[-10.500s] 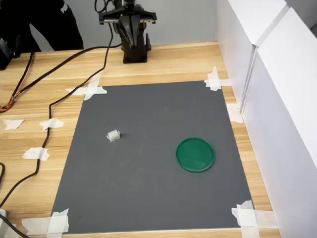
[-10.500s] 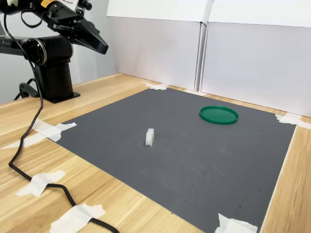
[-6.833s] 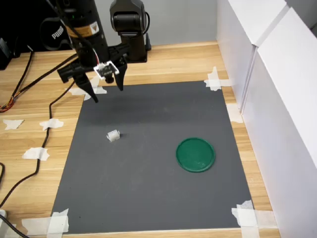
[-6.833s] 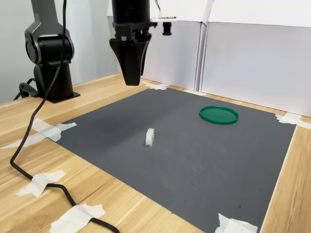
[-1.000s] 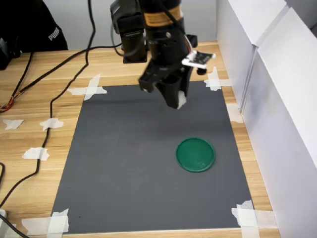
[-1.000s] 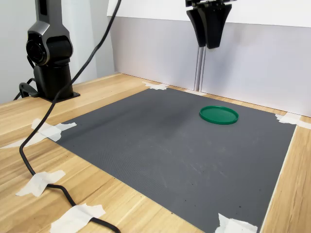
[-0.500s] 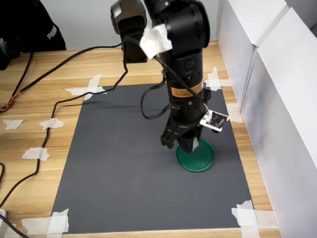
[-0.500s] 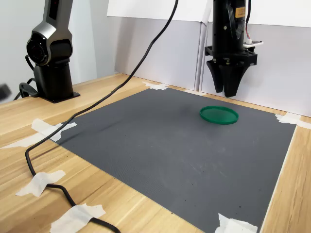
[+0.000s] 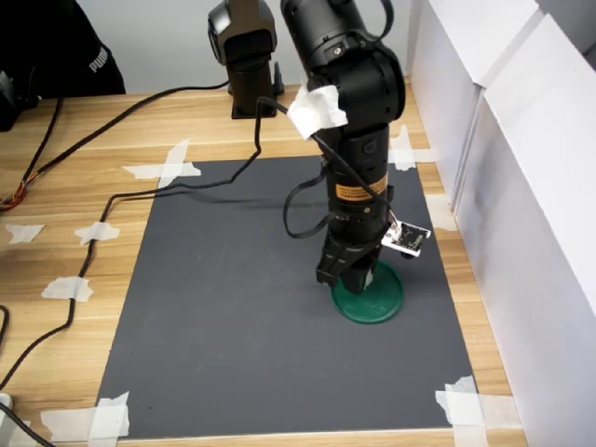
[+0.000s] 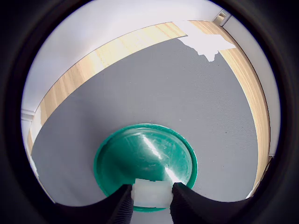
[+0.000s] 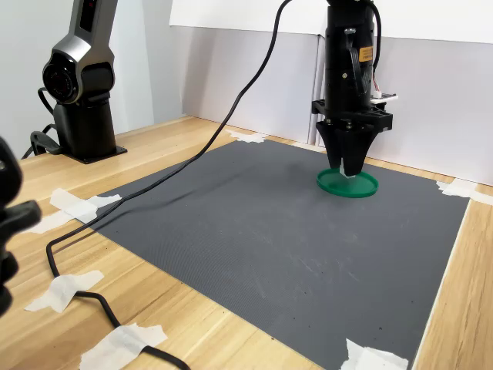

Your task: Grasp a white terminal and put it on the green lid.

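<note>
The green lid (image 9: 387,304) lies on the grey mat, toward the first exterior view's right. My gripper (image 9: 358,279) points straight down over the lid's far-left part, its tips just above or at the surface (image 11: 348,173). In the wrist view the white terminal (image 10: 152,192) is a small pale block pinched between the two dark fingers (image 10: 122,205), with the gripper (image 10: 152,199) shut on it. It hangs low over the green lid (image 10: 145,154), close to its rim. Whether the terminal touches the lid (image 11: 367,186) I cannot tell.
The grey mat (image 9: 233,307) is taped to a wooden table with white tape scraps (image 9: 166,169). White walls (image 9: 521,186) stand close on the first exterior view's right. A black cable (image 9: 112,200) trails across the mat. A dark blurred shape (image 11: 11,216) intrudes at the second exterior view's left.
The gripper has carried the terminal from high above the mat's far side down onto the lid area, dropping lower over the last half second. A dark blurred shape has entered the second exterior view's left.
</note>
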Motion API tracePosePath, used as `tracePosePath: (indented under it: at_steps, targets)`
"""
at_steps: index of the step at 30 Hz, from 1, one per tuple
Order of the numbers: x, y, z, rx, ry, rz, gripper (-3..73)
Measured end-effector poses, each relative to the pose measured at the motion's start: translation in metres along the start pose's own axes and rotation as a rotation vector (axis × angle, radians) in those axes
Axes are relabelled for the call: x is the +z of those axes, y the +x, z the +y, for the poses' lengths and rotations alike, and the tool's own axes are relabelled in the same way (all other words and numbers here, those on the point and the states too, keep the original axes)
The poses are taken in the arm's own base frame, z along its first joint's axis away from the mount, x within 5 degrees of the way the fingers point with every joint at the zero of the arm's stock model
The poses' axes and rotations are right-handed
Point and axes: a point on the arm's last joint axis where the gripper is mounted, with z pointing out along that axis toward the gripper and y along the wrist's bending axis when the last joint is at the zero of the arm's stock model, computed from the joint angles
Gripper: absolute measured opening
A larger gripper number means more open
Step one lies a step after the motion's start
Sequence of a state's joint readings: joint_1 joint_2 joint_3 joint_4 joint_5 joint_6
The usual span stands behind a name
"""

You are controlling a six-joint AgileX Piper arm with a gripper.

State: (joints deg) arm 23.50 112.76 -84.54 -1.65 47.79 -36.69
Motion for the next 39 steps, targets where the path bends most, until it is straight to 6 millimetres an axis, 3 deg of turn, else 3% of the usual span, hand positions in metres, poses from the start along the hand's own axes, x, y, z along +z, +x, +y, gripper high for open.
tracePosePath:
  at_steps: [9, 15, 20, 25, 29, 32, 39]
  targets:
    - [0.011, 0.003, 0.002, -0.012, -0.029, 0.038, 32.5]
    - [0.007, 0.002, 0.001, -0.021, -0.009, 0.027, 47.7]
    - [-0.023, 0.0, -0.002, 0.001, 0.039, -0.026, 54.2]
    - [-0.091, 0.003, -0.004, 0.141, 0.128, -0.149, 53.6]
    - [-0.156, 0.02, -0.005, 0.235, 0.221, -0.252, 48.0]
    - [-0.193, 0.04, -0.005, 0.29, 0.275, -0.316, 38.0]
    - [-0.236, 0.101, 0.013, 0.43, 0.341, -0.416, 3.4]
